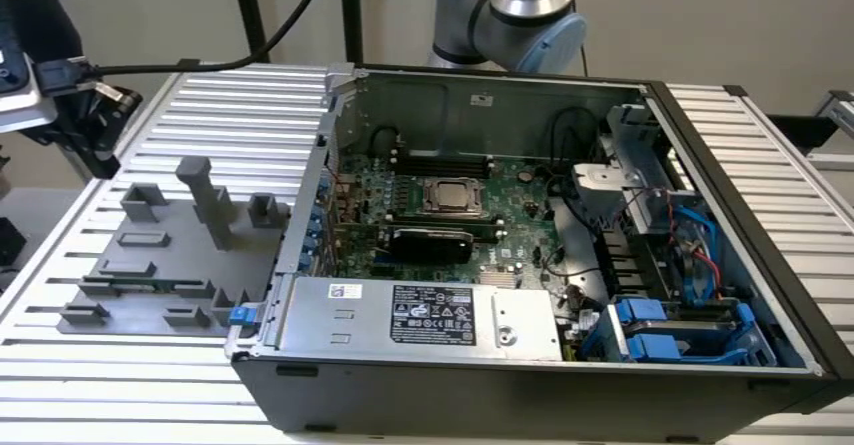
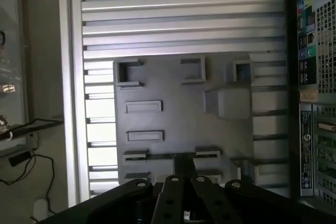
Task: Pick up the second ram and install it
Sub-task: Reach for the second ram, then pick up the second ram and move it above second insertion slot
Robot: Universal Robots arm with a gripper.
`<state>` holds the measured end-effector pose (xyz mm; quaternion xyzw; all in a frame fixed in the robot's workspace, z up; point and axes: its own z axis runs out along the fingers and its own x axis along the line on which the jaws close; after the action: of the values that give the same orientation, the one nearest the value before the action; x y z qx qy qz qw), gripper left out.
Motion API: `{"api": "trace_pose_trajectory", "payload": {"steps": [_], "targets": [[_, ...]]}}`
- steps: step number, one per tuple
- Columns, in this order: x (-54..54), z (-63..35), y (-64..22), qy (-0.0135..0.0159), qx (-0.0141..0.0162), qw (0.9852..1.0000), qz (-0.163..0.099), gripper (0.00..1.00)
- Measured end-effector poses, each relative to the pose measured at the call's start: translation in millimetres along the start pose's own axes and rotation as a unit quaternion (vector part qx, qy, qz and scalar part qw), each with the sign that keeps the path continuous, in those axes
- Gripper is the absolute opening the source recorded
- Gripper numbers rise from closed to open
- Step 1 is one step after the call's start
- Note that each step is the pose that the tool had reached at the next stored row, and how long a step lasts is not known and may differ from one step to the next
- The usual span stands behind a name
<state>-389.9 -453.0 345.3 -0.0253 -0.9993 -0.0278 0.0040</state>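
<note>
Gripper (image 2: 184,165) hangs above grey tray (image 2: 178,114). Jaws are drawn together, w/ nothing seen between them. 1 RAM (image 1: 131,285) lies flat in a tray slot, apart from the gripper. In the wrist view it's the thin strip by the fingertips. Tray sits on slatted table (image 1: 227,105), just beside open PC case (image 1: 534,395), on the exterior view's left. Arm (image 1: 531,10) rises behind the case. Motherboard (image 1: 514,190) slots are too small to tell if any RAM is fitted.
</note>
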Motion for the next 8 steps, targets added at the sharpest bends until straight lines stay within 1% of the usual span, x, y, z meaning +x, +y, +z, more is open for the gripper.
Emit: {"api": "trace_pose_trajectory", "payload": {"steps": [3, 5, 8], "targets": [[0.0, 2.7, -0.2, 0.0015, 0.0005, 0.9999, -0.013, 0.00], [-0.1, 3.0, -0.3, 0.0016, 0.0015, 0.9999, -0.016, 0.00], [-0.1, 3.1, -0.3, 0.0015, 0.0016, 0.9999, -0.016, 0.00]]}}
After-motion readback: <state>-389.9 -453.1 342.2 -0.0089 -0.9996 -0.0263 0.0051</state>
